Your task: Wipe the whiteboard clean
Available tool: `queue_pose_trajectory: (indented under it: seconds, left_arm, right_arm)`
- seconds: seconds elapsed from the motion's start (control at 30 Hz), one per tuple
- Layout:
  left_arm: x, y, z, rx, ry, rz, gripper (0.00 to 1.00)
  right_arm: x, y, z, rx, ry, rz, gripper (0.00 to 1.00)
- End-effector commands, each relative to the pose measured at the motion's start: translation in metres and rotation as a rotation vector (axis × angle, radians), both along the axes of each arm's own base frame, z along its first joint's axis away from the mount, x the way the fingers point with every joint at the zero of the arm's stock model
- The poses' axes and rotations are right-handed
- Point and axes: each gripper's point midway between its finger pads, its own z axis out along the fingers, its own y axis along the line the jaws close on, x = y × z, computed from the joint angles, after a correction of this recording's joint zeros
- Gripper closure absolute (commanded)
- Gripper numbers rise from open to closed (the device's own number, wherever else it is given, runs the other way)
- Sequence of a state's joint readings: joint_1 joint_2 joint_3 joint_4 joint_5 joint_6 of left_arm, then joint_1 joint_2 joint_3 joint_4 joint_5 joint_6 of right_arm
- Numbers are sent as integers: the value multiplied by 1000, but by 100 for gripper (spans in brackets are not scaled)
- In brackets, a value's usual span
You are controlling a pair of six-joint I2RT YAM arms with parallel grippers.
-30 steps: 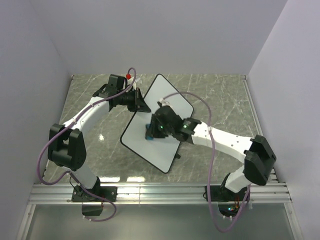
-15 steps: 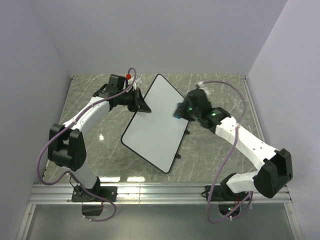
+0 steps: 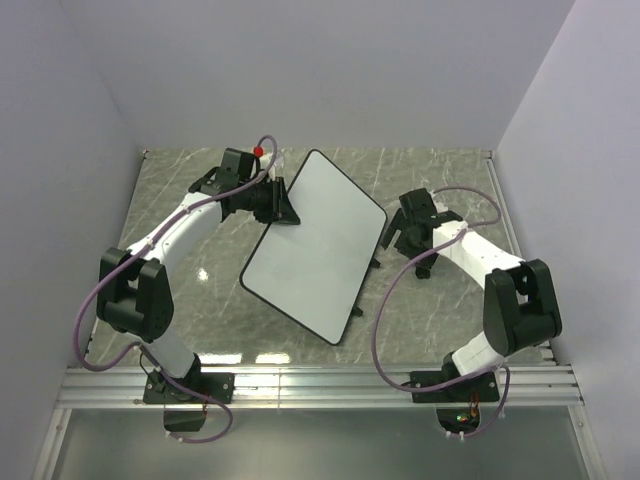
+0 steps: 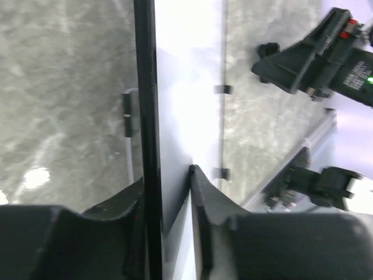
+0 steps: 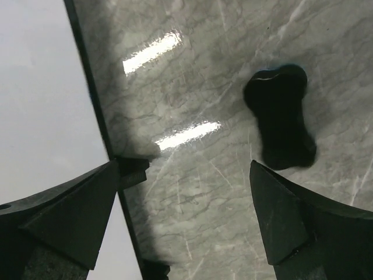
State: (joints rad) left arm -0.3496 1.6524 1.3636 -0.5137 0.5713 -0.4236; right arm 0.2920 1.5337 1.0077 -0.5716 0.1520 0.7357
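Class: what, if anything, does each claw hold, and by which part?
Left claw straddles the whiteboard at its far-left rim; whether it grips cannot be told. Right claw: open, empty.

Right fingers now off the whiteboard, wide apart.

Whiteboard between left claw and right claw.

The board runs off the right wrist view's left edge. A black lump lies near it; I can't tell what.
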Motion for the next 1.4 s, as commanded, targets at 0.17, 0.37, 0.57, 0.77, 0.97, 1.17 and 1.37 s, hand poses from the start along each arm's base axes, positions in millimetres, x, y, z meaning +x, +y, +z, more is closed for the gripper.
queue_pose_trajectory:
  seconds: [0.17, 0.37, 0.57, 0.77, 0.97, 1.17, 1.37]
  left_arm:
    - [17, 10, 19, 115, -164, 38, 52]
    - [19, 13, 40, 115, -201, 54, 37]
    - [25, 14, 74, 107, -260, 70, 24]
    - [42, 38, 108, 162, -346, 161, 15]
    - [76, 163, 140, 231, -383, 542, 14]
    - [63, 263, 151, 262, -356, 922, 13]
    - [48, 259, 145, 248, -363, 908, 13]
  right_arm:
    - [13, 6, 22, 29, -69, 32, 0]
    - [6, 4, 25, 27, -80, 49, 0]
    - [3, 5, 30, 42, -110, 60, 0]
    - [17, 31, 89, 172, -302, 169, 0]
    - [18, 59, 234, 347, -651, 307, 0]
    - [-9, 32, 327, 327, -873, 218, 0]
    - [-47, 2, 349, 234, -996, 189, 0]
